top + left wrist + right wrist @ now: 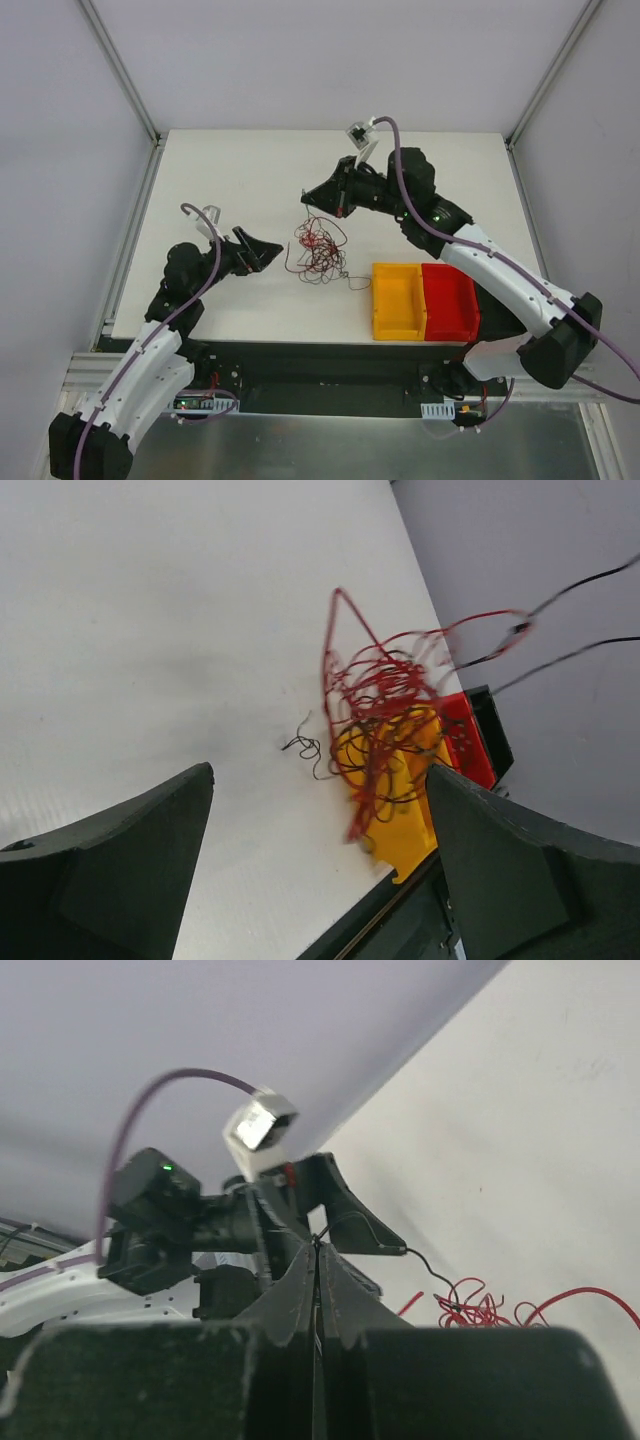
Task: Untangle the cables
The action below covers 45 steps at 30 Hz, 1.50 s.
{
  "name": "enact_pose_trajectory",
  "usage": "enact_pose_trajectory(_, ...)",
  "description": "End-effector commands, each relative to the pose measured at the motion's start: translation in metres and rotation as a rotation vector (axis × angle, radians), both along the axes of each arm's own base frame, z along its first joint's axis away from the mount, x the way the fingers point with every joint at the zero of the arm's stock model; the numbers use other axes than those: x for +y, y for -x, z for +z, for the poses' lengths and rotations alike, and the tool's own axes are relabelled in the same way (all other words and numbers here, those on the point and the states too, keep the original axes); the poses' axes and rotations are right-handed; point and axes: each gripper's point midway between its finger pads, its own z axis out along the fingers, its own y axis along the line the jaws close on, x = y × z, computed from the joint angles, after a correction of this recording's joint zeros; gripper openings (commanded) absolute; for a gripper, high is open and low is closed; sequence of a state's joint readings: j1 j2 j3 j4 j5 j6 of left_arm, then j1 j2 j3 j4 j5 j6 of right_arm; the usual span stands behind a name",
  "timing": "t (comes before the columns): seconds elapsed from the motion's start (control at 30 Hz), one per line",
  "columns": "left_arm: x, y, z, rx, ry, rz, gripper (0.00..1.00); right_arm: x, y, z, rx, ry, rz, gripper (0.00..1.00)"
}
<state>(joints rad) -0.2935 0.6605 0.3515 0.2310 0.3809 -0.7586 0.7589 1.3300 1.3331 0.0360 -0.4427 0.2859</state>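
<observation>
The cables are a scribbly tangle of thin red wires (pixel 318 248) with some black strands, in the middle of the white table (pixel 230 180). My right gripper (pixel 310 197) hangs just above and behind the tangle, shut on a thin black wire that runs from its tips (pixel 318 1245) down to the tangle (pixel 475 1310). My left gripper (pixel 268 254) is open and empty, just left of the tangle. In the left wrist view its fingers (pixel 130 860) stand wide apart with the tangle (pixel 385 715) ahead, partly lifted. A loose black wire end (pixel 305 746) lies on the table.
A yellow bin (pixel 398 300) and a red bin (pixel 450 300) stand side by side at the table's front edge, right of the tangle. They also show behind the tangle in the left wrist view, the yellow one (pixel 405 825) nearer. Grey walls enclose the table.
</observation>
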Motion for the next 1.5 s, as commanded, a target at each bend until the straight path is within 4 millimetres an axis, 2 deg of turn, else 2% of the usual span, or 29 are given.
enact_pose_trajectory(0.0,-0.009,0.009,0.029,-0.106,-0.013,-0.096,0.87,0.009,0.003,0.002,0.000,-0.040,0.044,0.01)
enact_pose_trajectory(0.1,-0.024,0.012,0.031,-0.083,0.015,-0.199,0.89,0.013,0.007,0.001,0.022,-0.056,0.072,0.01)
enact_pose_trajectory(0.17,-0.035,0.013,0.033,-0.078,0.044,-0.257,0.98,0.014,0.009,0.002,0.024,-0.058,0.078,0.01)
enact_pose_trajectory(0.27,-0.046,0.010,0.033,-0.081,0.052,-0.274,0.99,0.014,0.009,0.003,0.023,-0.061,0.075,0.01)
enact_pose_trajectory(0.47,-0.057,-0.016,0.031,-0.053,0.039,-0.203,0.99,0.022,0.019,0.008,0.035,-0.085,0.097,0.01)
enact_pose_trajectory(0.53,-0.053,-0.035,0.017,0.013,0.025,-0.106,0.99,0.027,0.027,0.013,0.030,-0.096,0.117,0.01)
enact_pose_trajectory(0.63,-0.036,-0.062,-0.026,0.179,-0.061,0.068,0.96,0.033,0.038,0.023,0.019,-0.110,0.153,0.01)
enact_pose_trajectory(0.77,-0.037,-0.081,-0.039,0.222,-0.087,0.100,0.89,0.032,0.049,0.049,-0.009,-0.145,0.182,0.01)
enact_pose_trajectory(0.83,-0.037,-0.089,-0.055,0.271,-0.127,0.118,0.88,0.030,0.056,0.068,-0.037,-0.184,0.192,0.01)
enact_pose_trajectory(0.97,-0.018,-0.090,-0.106,0.441,-0.119,0.198,0.71,0.025,0.066,0.107,-0.090,-0.255,0.205,0.01)
enact_pose_trajectory(1.1,0.003,-0.079,-0.135,0.498,-0.091,0.267,0.49,0.012,0.066,0.157,-0.188,-0.283,0.185,0.01)
enact_pose_trajectory(1.2,0.024,-0.071,-0.141,0.505,-0.131,0.331,0.35,-0.007,0.063,0.198,-0.294,-0.314,0.129,0.01)
enact_pose_trajectory(1.3,0.047,-0.063,-0.135,0.471,-0.176,0.400,0.22,-0.027,0.058,0.227,-0.369,-0.346,0.079,0.01)
enact_pose_trajectory(1.37,0.063,-0.055,-0.135,0.469,-0.192,0.448,0.13,-0.036,0.051,0.234,-0.398,-0.351,0.039,0.01)
enact_pose_trajectory(1.47,0.085,-0.046,-0.127,0.441,-0.199,0.523,0.00,-0.044,0.039,0.233,-0.405,-0.341,-0.011,0.01)
